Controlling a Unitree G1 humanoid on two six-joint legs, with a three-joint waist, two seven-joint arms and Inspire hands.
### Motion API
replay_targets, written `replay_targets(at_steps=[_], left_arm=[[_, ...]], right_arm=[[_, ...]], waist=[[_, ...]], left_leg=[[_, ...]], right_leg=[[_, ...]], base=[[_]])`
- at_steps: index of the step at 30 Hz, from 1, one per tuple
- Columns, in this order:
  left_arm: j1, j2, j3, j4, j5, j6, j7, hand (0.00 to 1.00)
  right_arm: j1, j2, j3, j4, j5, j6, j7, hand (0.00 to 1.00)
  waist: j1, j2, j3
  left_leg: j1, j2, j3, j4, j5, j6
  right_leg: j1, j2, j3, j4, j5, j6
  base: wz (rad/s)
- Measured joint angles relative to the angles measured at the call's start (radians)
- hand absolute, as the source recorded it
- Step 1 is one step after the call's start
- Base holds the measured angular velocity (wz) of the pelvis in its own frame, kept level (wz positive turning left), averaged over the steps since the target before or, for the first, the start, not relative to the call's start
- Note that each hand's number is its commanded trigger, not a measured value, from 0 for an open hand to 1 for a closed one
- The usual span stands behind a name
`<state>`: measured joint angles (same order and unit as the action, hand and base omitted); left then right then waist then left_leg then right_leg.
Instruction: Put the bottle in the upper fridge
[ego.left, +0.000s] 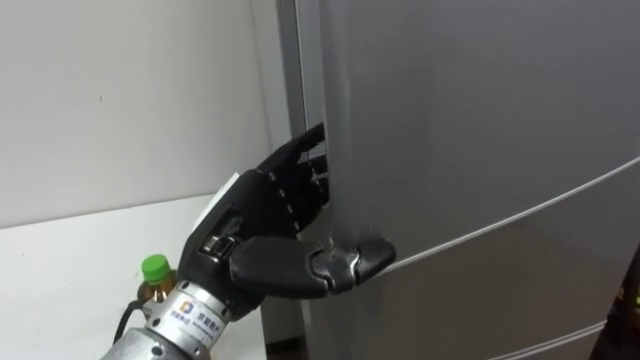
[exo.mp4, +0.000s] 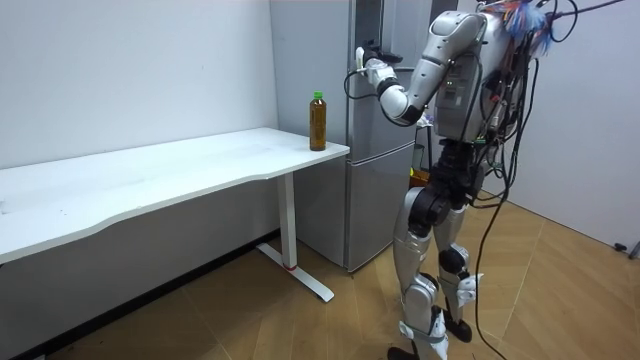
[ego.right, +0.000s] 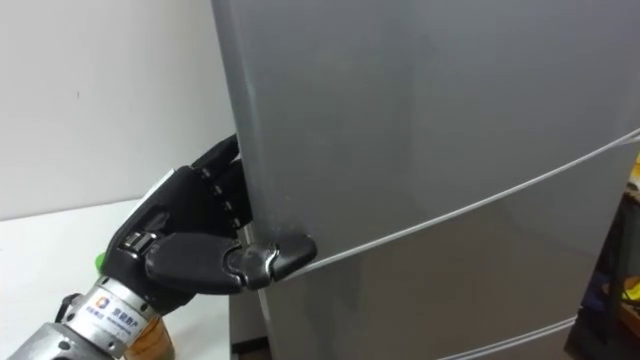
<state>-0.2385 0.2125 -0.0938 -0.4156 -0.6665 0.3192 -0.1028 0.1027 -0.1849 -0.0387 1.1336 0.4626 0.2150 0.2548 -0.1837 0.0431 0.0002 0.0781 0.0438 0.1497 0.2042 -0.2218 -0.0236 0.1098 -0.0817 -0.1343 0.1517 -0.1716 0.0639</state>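
The bottle (ego.left: 152, 278), amber with a green cap, stands on the white table (ego.left: 60, 270) just behind my left wrist. In the room view the bottle (exo.mp4: 318, 122) sits at the table's end nearest the fridge (exo.mp4: 372, 190). My left hand (ego.left: 265, 215) grips the left edge of the grey upper fridge door (ego.left: 480, 110). Its fingers reach into the side of the door and the thumb presses on the front, just above the seam to the lower door. The door looks closed. In the room view I stand upright facing the fridge, left hand (exo.mp4: 378, 75) raised to it.
The white table (exo.mp4: 180, 165) runs along the wall on my left, ending close to the fridge. A lower fridge door (ego.left: 520, 290) sits under the seam. Wooden floor lies open behind me.
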Motion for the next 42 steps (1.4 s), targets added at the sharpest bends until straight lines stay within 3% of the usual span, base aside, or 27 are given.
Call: replay_targets(at_steps=[29, 42], left_arm=[[0.011, -0.002, -0.008, 0.000, 0.005, -0.013, -0.067, 0.00], [0.033, -0.021, -0.010, 0.010, 0.006, -0.038, -0.101, 0.00]], right_arm=[[0.017, -0.007, 0.017, -0.047, -0.008, -0.017, 0.009, 0.00], [0.008, -0.010, 0.019, -0.048, -0.040, -0.017, 0.010, 0.00]], waist=[[0.002, 0.001, 0.0001], [0.002, 0.018, 0.0017]], left_leg=[[-0.011, 0.000, -0.001, 0.004, 0.000, 0.000], [-0.015, 0.000, -0.002, 0.008, -0.001, 0.001]], right_leg=[[-0.006, -0.001, -0.008, 0.002, 0.001, 0.000], [-0.007, -0.002, -0.012, 0.003, 0.001, 0.000]], base=[[0.00], [0.00]])
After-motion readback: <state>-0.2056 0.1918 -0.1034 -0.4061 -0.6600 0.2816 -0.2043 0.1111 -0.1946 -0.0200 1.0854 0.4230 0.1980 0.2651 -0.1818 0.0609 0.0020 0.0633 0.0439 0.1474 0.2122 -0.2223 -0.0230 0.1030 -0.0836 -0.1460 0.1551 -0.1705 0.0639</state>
